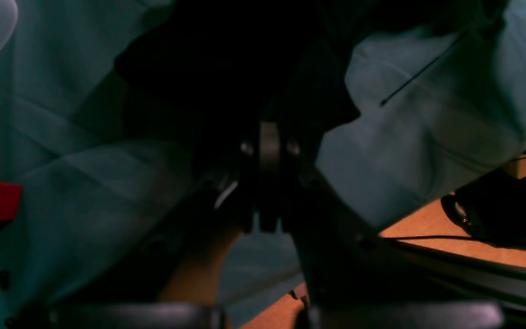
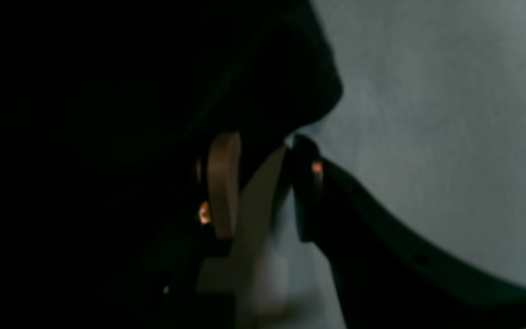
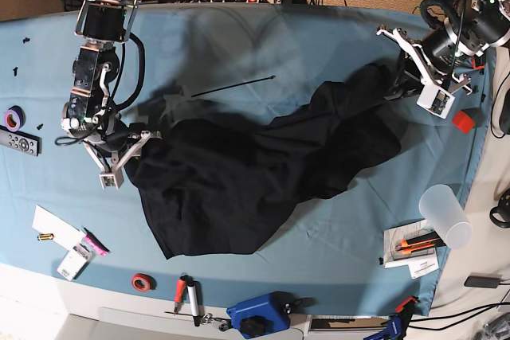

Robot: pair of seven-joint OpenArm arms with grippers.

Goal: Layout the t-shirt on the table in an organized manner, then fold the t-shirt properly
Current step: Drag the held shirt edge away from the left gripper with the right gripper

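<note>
Black t-shirt [image 3: 239,173] sprawls rumpled across table [image 3: 319,37]; left gripper [image 3: 396,85] clamps an edge and right gripper [image 3: 134,142] is closing on another.

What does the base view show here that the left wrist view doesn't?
Only the base view shows the whole black t-shirt stretched across the table between both arms, the right gripper at its other end, and the clear plastic cup. Only the left wrist view shows, up close, the left gripper shut on the fabric. Both share the blue cloth, the thin black stick and the red block.
</note>
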